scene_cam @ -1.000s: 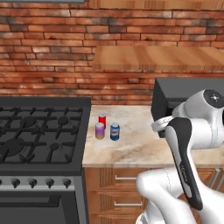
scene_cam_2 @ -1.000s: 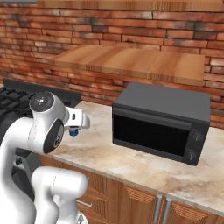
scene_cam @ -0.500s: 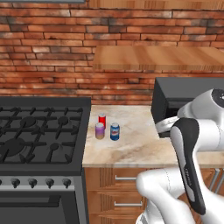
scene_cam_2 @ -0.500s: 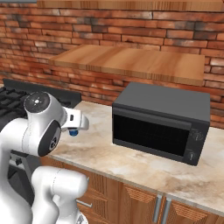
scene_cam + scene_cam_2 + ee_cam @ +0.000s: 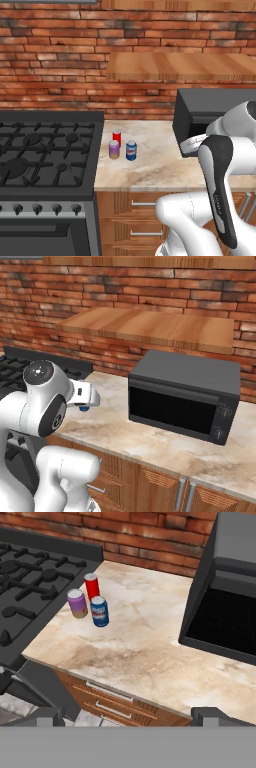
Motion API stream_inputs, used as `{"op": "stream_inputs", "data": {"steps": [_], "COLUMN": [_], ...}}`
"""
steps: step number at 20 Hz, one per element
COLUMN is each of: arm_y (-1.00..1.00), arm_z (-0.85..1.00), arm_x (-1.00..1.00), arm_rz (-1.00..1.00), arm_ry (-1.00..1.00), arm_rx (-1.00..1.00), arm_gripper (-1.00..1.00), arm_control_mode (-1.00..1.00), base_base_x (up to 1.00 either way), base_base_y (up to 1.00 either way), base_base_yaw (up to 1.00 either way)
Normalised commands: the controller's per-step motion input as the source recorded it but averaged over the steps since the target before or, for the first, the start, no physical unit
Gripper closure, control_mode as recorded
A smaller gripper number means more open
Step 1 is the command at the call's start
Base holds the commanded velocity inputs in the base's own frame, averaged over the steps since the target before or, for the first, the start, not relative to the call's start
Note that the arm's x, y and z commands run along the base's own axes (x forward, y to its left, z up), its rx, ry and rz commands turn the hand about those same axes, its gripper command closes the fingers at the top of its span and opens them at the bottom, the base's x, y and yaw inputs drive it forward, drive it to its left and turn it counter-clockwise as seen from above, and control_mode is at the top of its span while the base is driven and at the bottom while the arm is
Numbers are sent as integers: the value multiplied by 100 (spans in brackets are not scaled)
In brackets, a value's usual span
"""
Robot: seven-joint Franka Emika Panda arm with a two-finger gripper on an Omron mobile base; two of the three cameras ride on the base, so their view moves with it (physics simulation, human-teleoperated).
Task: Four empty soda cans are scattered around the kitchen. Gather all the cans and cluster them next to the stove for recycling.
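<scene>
On the left stands the stove (image 5: 45, 150), its black grates reaching to the edge of the marbled worktop (image 5: 150, 165). Just beside that edge three cans stand upright in a tight group: a purple can (image 5: 114, 149), a red can (image 5: 117, 137) behind it, and a blue can (image 5: 131, 150) to the right. The hand view looks down on the same trio, with the purple can (image 5: 77, 603) nearest the grates, the red can (image 5: 91, 586) behind and the blue can (image 5: 99, 611) in front. None touches the robot.

Further right, the microwave (image 5: 215, 117) sits on the worktop under a wooden shelf (image 5: 180, 65), and the white arm rises in front of it. The fingers (image 5: 127, 714) stand spread wide with nothing between them, well above and apart from the cans.

Against the frames of a second ago, the cans and the whole scene have stayed put, so the base has not driven. Only the arm has shifted: its upper joint has swung to the right and its hand has pulled a little further from the group. That reads as a withdrawal after a can was set down. Three cans are clustered, so by the task's count one more is probably still to be fetched.
</scene>
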Motion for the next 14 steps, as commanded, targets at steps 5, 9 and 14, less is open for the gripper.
{"op": "stream_inputs", "data": {"steps": [5, 9, 14], "arm_y": [0, 0, 0], "arm_z": [0, 0, 0], "arm_x": [0, 0, 0], "arm_rz": [0, 0, 0], "arm_ry": [0, 0, 0], "arm_rx": [0, 0, 0], "arm_gripper": [-100, -100, -100], "arm_control_mode": [100, 100, 100], "base_base_x": [-19, -33, -53], "base_base_y": [0, 0, 14], "base_base_yaw": [0, 1, 7]}}
